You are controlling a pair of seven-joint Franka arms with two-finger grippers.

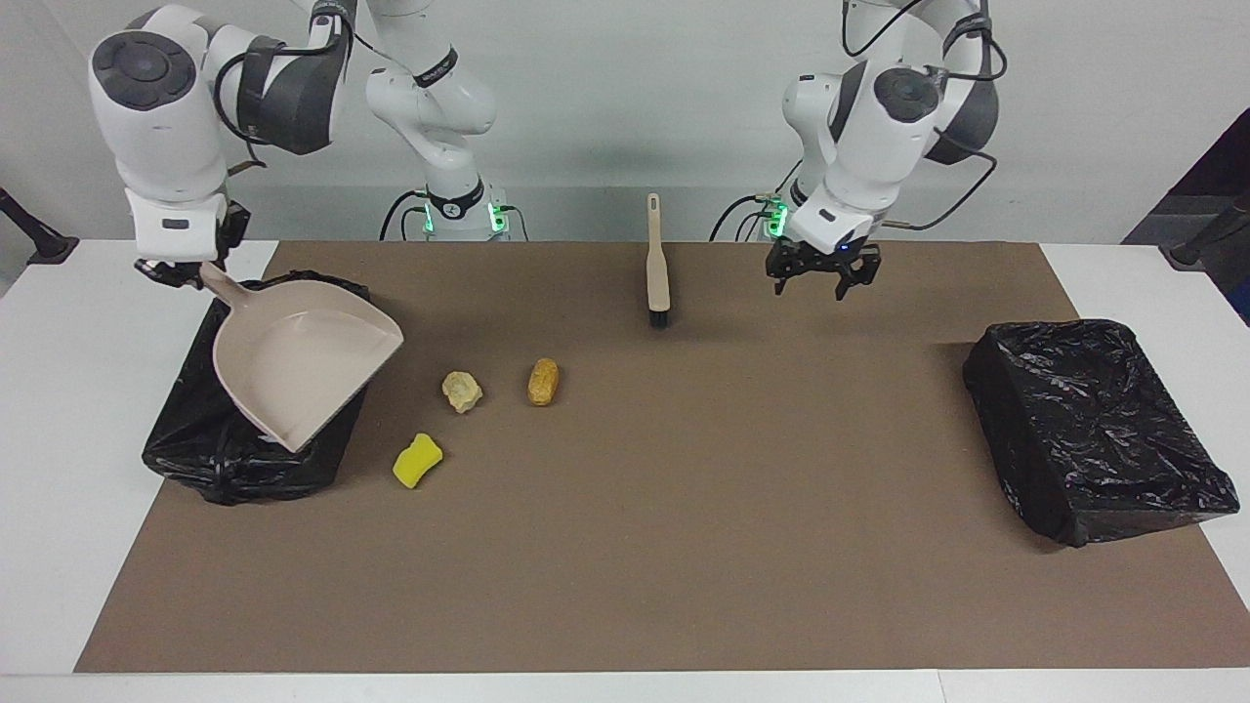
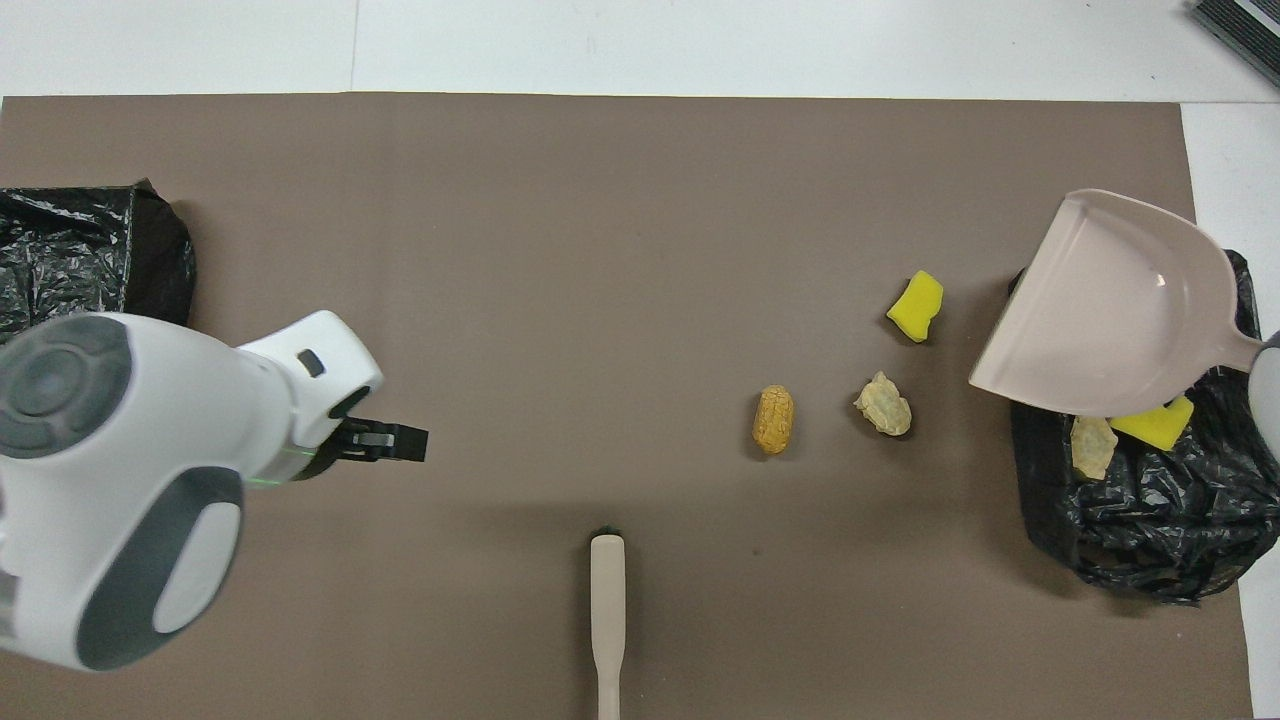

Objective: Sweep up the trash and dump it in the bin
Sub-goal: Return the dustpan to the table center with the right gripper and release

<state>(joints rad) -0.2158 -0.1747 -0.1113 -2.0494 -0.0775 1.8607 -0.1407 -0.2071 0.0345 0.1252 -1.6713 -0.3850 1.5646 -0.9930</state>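
Note:
Three pieces of trash lie on the brown mat: a yellow sponge (image 1: pixel 417 461) (image 2: pixel 917 306), a pale lump (image 1: pixel 462 391) (image 2: pixel 883 404) and a golden-brown roll (image 1: pixel 543 381) (image 2: pixel 773 420). Beside them stands the black-lined bin (image 1: pixel 215 459) (image 2: pixel 1150 530), with a pale lump (image 2: pixel 1092 446) and a yellow sponge (image 2: pixel 1155 422) showing inside. My right gripper (image 1: pixel 190 273) is shut on the handle of the beige dustpan (image 1: pixel 298 366) (image 2: pixel 1110 310), which hangs empty over the bin. The brush (image 1: pixel 659 264) (image 2: pixel 607 600) lies alone on the mat. My left gripper (image 1: pixel 820 281) (image 2: pixel 400 440) hangs open and empty over the mat.
A second black-lined bin (image 1: pixel 1094 430) (image 2: pixel 90 250) stands at the left arm's end of the mat. The brush's handle reaches toward the mat's edge nearest the robots. White table (image 1: pixel 59 469) borders the mat.

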